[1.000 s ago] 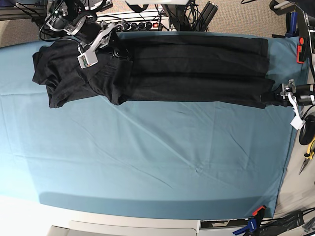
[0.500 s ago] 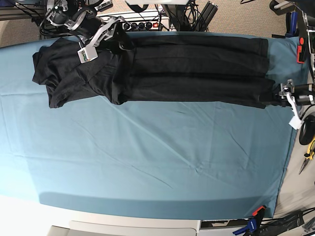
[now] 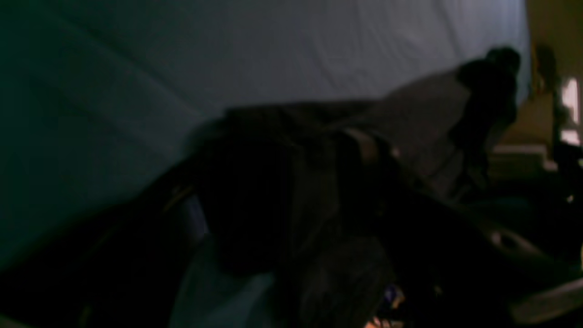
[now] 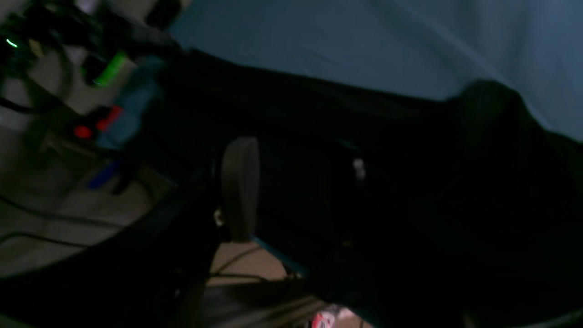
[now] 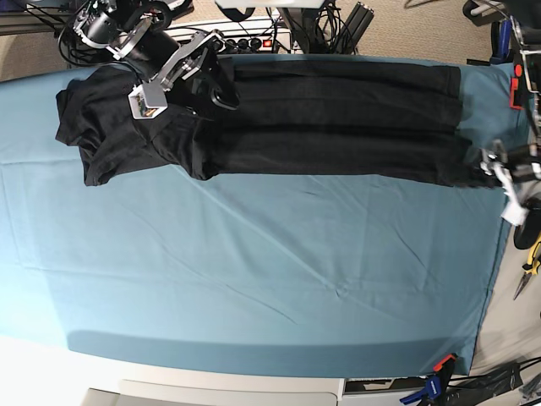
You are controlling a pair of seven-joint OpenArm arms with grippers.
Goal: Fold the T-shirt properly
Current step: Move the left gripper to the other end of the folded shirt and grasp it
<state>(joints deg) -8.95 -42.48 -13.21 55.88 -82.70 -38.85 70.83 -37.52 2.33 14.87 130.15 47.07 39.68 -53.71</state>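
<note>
The black T-shirt lies in a long band along the far side of the teal table cloth, its left end bunched. My right gripper hovers over the shirt's left part with its jaws apart. In the right wrist view one finger pad shows beside the dark T-shirt. My left gripper is at the shirt's near right hem corner with its jaws part open. The left wrist view is dark and blurred, with the T-shirt close in front.
A power strip and cables lie behind the table's far edge. A red clamp sits at the right edge, pliers lie off the table to the right, and a clamp grips the front right corner.
My right gripper has moved right along the shirt's far left part. My left gripper has hardly moved.
</note>
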